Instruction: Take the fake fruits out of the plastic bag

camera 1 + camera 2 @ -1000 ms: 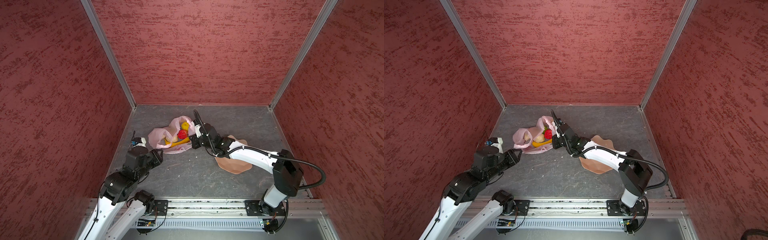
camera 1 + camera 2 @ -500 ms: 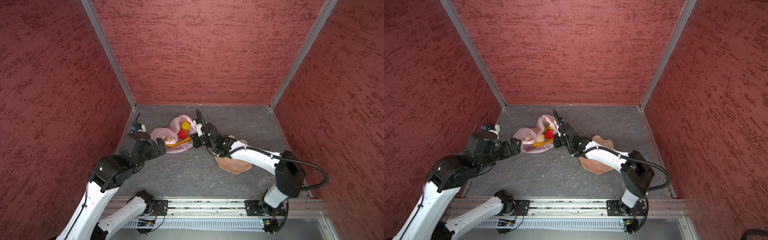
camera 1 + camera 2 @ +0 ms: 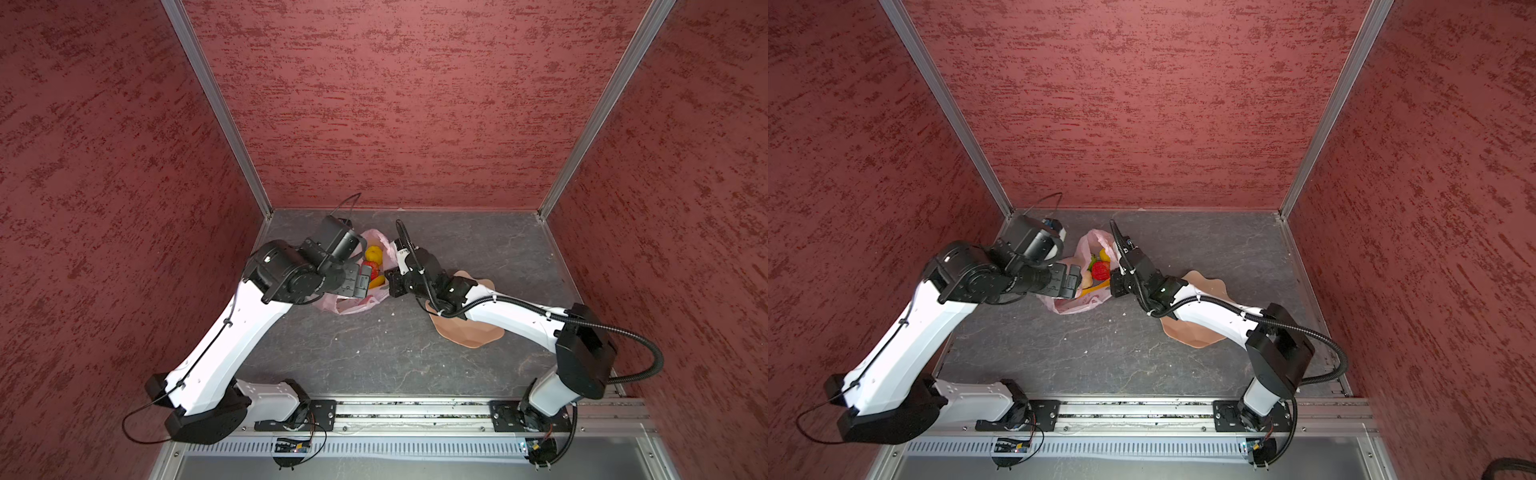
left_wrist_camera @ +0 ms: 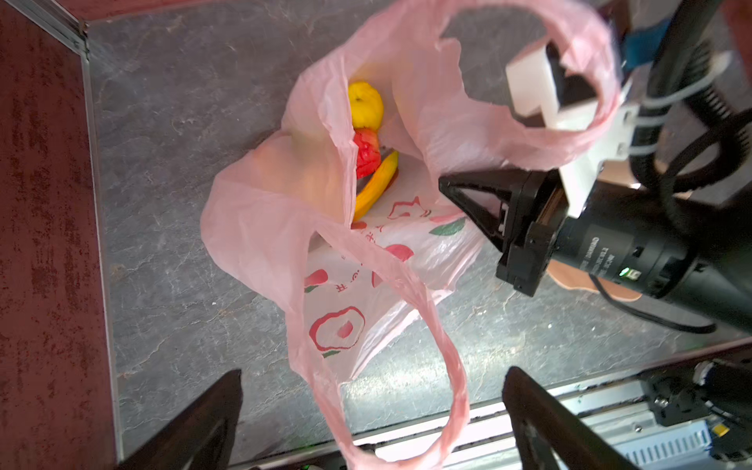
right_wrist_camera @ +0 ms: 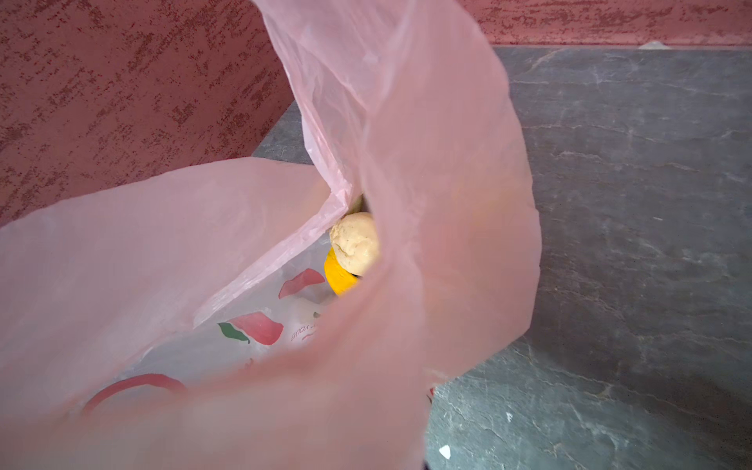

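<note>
Plainly, in both top views the fruits (image 3: 371, 266) lie inside the bag (image 3: 353, 305), between the two grippers. The left gripper (image 3: 362, 283) hangs over the bag's side nearest the left arm, jaws spread wide and empty. The right gripper (image 3: 390, 284) sits clenched at the bag's opposite edge. A red ball (image 3: 1100, 270) shows through the bag's mouth.

From the left wrist, the bag's loose handle lies between the spread fingers (image 4: 203, 419). Beyond it the mouth gapes, and the yellow ball (image 4: 366, 106), the red ball and the banana (image 4: 376, 185) sit in a row deep in the bag. The banana's long axis runs from beside the red ball toward the bag's printed wall, roughly in line with the left gripper's reach. The right gripper's closed tip meets the bag's rim and seems to pinch the film there.

From the right wrist, raised film fills the view. A beige lump (image 5: 354, 244) sits deep in the bag against the banana.

The left gripper looks the freer to reach in.
</note>
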